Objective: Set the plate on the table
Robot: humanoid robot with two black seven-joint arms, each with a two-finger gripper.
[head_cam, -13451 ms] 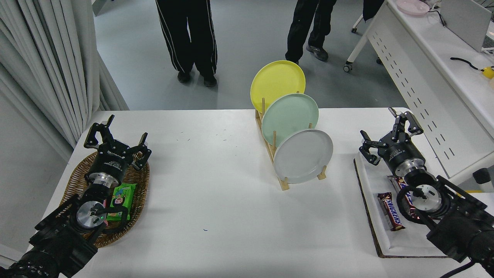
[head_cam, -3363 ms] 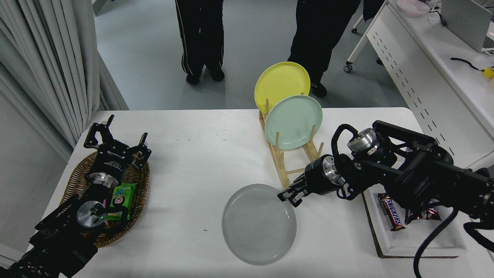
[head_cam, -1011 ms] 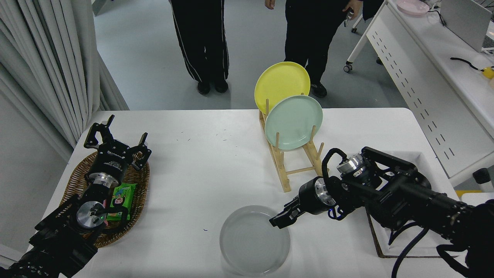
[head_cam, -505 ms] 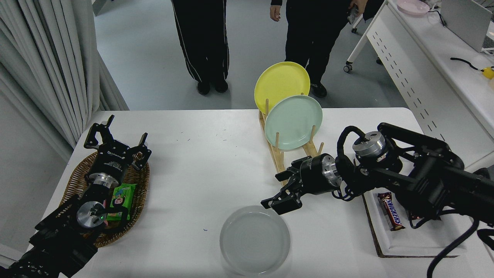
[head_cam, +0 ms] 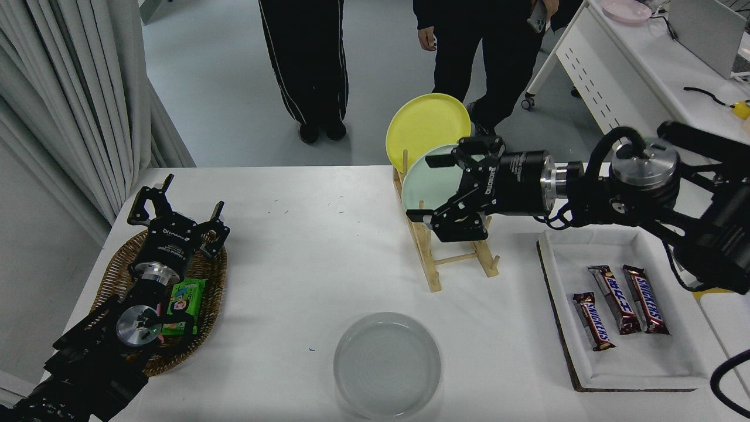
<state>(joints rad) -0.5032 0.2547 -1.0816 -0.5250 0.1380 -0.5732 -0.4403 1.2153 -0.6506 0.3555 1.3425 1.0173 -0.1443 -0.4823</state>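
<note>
Two grippers in view, but only the right one is out over the table. The right gripper hangs in the air in front of the wooden rack, its fingers spread wide with nothing between them, not touching anything as far as I can see. From this angle it overlaps the green plate, so I can't tell how close it really is to it. The arm comes in level from the right edge.

The grey plate lies flat on the table, at the near edge around the middle, well apart from the gripper and from the rack. It sits right side up, rim showing all the way round.

The rack holds the green plate and a yellow plate behind it, both standing on edge; the near slots are bare pegs. Over on the right there's a white tray with three chocolate bars lying side by side.

The left gripper is parked at the lower left above a wicker basket, fingers open, holding nothing. A green snack packet lies in the basket. Two people in dark trousers stand at the far side.
</note>
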